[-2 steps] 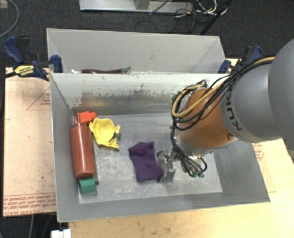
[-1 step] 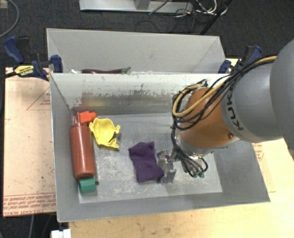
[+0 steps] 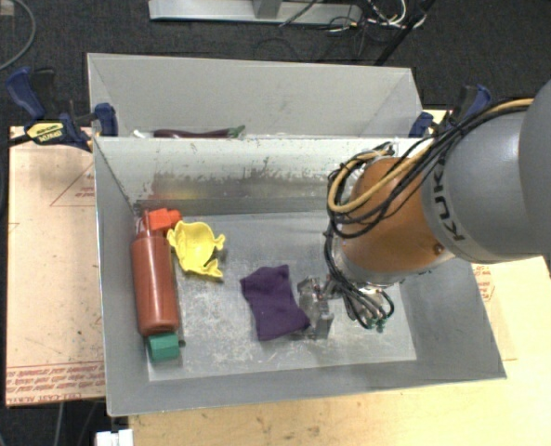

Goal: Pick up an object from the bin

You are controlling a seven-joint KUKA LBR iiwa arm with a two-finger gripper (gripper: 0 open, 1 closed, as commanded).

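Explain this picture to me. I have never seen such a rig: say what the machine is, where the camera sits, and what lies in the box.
The big grey and orange shape on the right is a robot arm. It reaches into a grey metal bin, out of which it is to pick one thing. The one camera looks down on the bin from above, a little to one side. At the arm's end is its tool, low over the floor, at the right edge of a purple cloth. On the left lies a red bottle with an orange cap, a yellow crumpled thing beside the cap, and a green block at the bottle's other end. Whether the tool grips the cloth I cannot tell.
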